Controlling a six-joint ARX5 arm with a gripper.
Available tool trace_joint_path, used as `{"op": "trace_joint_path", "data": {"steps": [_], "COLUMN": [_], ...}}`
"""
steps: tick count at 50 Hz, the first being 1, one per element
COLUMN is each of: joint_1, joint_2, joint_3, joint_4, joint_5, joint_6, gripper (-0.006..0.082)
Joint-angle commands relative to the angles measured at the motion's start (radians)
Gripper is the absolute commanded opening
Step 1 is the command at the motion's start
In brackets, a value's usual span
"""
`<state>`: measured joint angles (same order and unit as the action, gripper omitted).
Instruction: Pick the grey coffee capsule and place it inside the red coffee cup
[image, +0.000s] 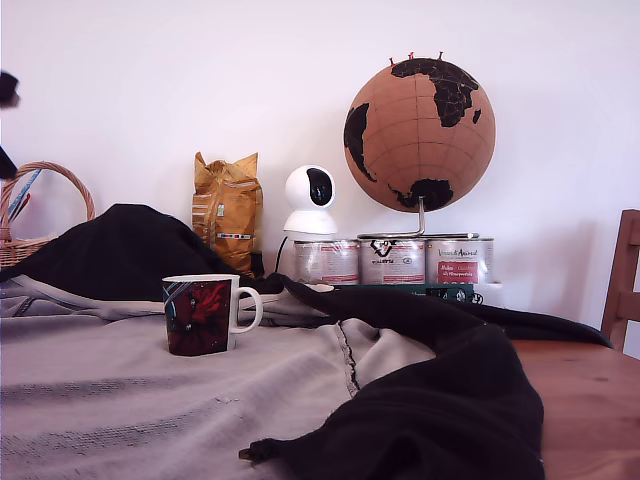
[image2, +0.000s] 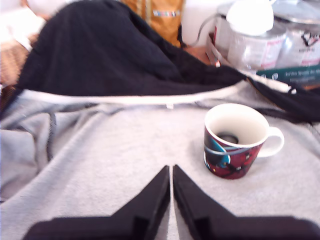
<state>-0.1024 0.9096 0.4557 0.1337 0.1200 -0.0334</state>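
Observation:
The red coffee cup (image: 200, 315) stands upright on grey cloth, its white handle toward the exterior view's right. In the wrist view the cup (image2: 227, 160) shows its white interior, and a small dark round shape, the grey coffee capsule (image2: 228, 137), lies at the bottom inside it. My gripper (image2: 171, 169) hovers over the grey cloth a short way from the cup, with its two black fingers pressed almost together and nothing between them. The exterior view shows only dark bits of the arm at its far left edge.
A grey cloth (image: 120, 390) and a black garment (image: 450, 400) cover the wooden table (image: 590, 400). Behind stand three silver tins (image: 392, 260), a cork globe (image: 420, 135), a white camera (image: 310, 200), an orange bag (image: 228, 210), a wicker basket (image: 12, 254) and a chair (image: 622, 280).

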Motion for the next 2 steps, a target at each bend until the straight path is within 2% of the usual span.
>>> {"op": "trace_joint_path", "data": {"steps": [1,2], "joint_1": [0.002,0.002], "joint_2": [-0.038,-0.047], "joint_3": [-0.024,-0.024], "joint_4": [-0.005,-0.01], "joint_5": [-0.006,-0.01], "joint_6": [-0.012,-0.011], "gripper": [-0.0014,-0.0014]}}
